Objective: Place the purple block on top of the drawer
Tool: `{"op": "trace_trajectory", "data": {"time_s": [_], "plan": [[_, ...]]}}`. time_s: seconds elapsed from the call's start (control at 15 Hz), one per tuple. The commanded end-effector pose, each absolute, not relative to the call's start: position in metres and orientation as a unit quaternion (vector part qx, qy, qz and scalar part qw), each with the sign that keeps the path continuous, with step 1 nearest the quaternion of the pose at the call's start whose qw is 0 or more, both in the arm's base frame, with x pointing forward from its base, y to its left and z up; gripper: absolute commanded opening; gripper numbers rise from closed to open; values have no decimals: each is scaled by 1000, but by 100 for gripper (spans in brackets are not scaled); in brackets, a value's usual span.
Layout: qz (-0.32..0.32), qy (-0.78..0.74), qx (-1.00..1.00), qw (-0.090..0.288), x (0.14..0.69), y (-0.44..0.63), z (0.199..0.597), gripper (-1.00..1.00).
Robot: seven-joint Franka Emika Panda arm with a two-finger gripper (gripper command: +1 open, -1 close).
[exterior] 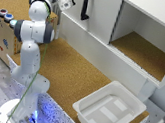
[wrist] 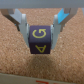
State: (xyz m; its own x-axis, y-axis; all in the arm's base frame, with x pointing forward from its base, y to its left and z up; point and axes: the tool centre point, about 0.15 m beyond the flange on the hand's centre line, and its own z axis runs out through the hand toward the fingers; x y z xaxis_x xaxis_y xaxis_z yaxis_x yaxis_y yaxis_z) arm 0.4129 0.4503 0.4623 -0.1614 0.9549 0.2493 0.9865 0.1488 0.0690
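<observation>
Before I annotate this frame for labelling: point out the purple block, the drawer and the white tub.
purple block (wrist: 41,40): wrist view, lettered face.
drawer (exterior: 92,50): exterior view, plain white front.
white tub (exterior: 87,104): exterior view, near rim.

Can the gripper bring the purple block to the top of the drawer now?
Probably yes: the gripper already holds the purple block between its fingers, and nothing visible blocks the drawer.

Clearest readable stuff is on the purple block: yellow letters, a "G" on one face and an "A" on another.
</observation>
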Motion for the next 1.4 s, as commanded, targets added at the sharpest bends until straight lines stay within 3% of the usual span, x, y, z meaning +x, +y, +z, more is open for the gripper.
{"op": "trace_trajectory", "data": {"time_s": [0.0,0.2,0.27,0.53,0.8,1.13,1.33], "plan": [[7,-783,-617,77,432,486,464,-100],[9,-775,-629,57,436,487,457,-100],[6,-766,-641,53,439,487,455,100],[-15,-750,-660,44,442,482,470,100],[-58,-727,-684,-5,436,465,500,100],[-63,-667,-738,-83,428,424,508,100],[-70,-609,-785,-86,429,401,499,100]]}}
